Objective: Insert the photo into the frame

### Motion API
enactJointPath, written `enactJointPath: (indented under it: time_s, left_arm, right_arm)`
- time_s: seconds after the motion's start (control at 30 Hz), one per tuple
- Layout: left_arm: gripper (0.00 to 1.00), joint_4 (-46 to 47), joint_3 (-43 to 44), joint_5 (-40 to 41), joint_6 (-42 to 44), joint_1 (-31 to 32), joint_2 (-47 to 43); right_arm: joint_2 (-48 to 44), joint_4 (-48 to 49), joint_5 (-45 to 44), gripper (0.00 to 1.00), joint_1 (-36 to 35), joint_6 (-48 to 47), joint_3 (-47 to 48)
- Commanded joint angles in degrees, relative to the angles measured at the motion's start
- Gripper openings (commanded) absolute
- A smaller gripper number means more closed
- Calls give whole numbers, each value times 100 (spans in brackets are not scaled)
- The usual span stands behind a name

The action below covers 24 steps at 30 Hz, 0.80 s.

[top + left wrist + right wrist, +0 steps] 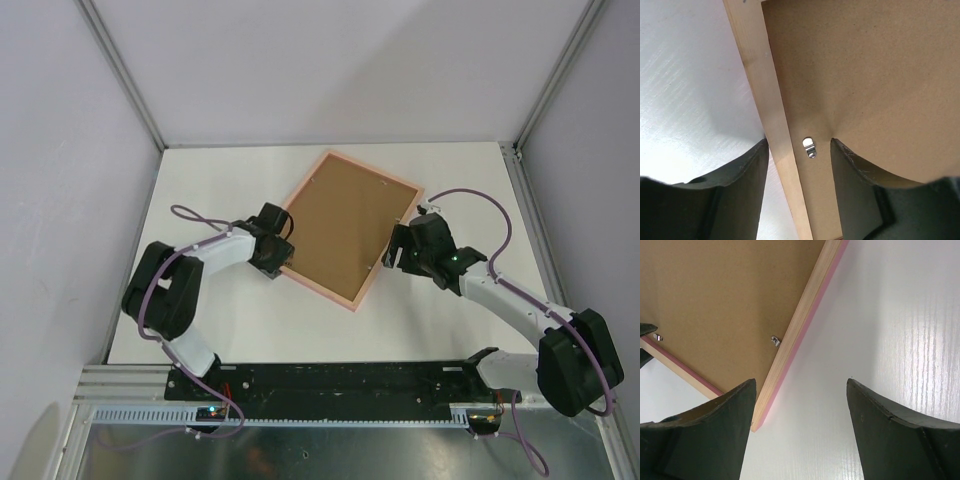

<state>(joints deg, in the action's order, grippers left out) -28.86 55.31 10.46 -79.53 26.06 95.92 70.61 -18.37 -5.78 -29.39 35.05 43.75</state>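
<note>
Face-down frame [372, 169], board [345, 230] in; both tools released.
At 8 o'clock the left gripper [799, 145] straddles its edge by a clip [810, 147]; at 4 o'clock the right gripper [800, 385] gapes.

White table [230, 320]; frame [318, 290] lies flat, face-down, brown backing board [345, 225] up

Overhead view, wrist views close above frame [774, 100]

- Frame [374, 170]: thin pale wood rails with pink outer edges, lying flat and back-up mid-table, turned diagonally.
- Brown backing board [348, 228] fills its opening; small metal clips [810, 147] sit along the inner rails.
</note>
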Motion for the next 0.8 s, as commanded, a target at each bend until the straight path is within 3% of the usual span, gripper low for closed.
enactJointPath:
  time_s: [0.0, 0.2, 0.43, 0.53, 0.77]
  left_arm:
    - [55, 3, 160, 227, 0, 73, 142]
    - [47, -87, 127, 345, 256, 76, 253]
    - [19, -122, 427, 673, 1108, 19, 430]
    - [3, -119, 691, 697, 1960, -166, 614]
    - [0, 195, 1275, 517, 4713, -795, 974]
  right_arm:
    - [-153, 24, -104, 77, 65, -76, 204]
    - [-186, 25, -24, 77, 132, -90, 204]
    - [-297, -51, -2, 77, 209, -114, 203]
    - [-347, -89, -1, 77, 259, -137, 204]
    - [-407, -72, 36, 77, 425, -168, 204]
